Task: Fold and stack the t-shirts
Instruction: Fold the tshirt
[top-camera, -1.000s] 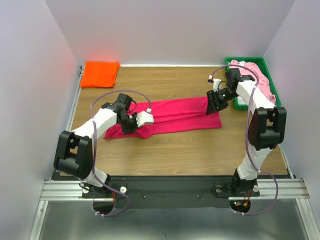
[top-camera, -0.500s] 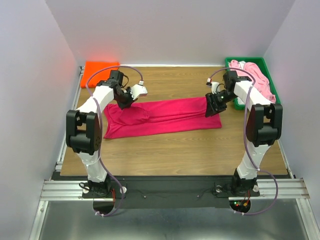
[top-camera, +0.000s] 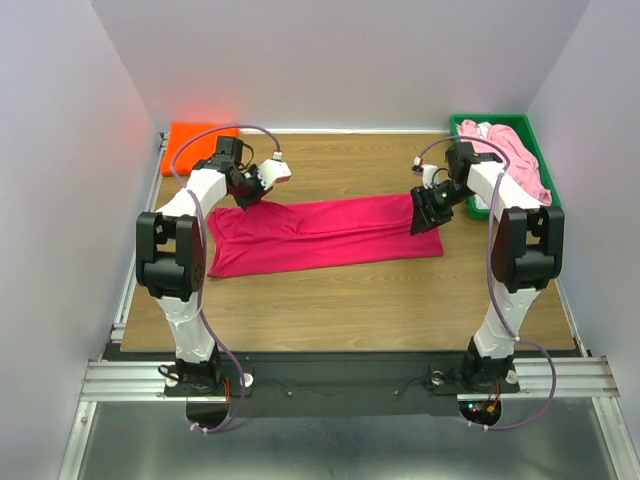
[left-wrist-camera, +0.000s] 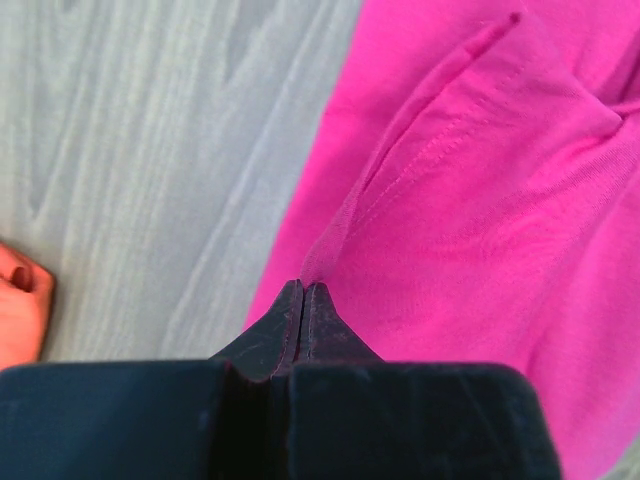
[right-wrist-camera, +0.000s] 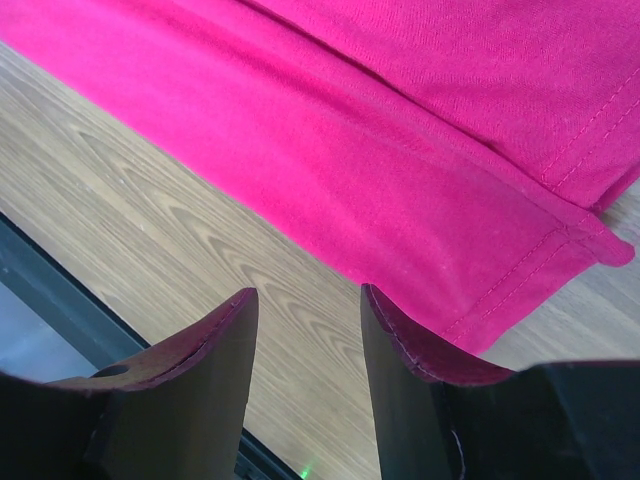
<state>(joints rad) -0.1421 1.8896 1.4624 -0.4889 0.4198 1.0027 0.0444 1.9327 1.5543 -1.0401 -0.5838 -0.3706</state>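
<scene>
From above, the left tool (top-camera: 252, 187) is a dark knot at the far left corner of the crimson-magenta shirt (top-camera: 330, 232), and its fingers cannot be made out. The left wrist view shows them pressed together on a thin ridge of that cloth, which rises to their tips. The right tool (top-camera: 425, 214) is equally unclear overhead. Its wrist view shows the fingers apart over bare surface (top-camera: 350, 290), with a hemmed shirt corner just ahead. The shirt lies as a long, creased band between both tools. The orange shirt (top-camera: 190, 145) lies folded just beyond the left tool, partly hidden by the arm. The pale pink shirt (top-camera: 515, 150) is bunched in the green tray (top-camera: 490, 118) beside the right tool.
</scene>
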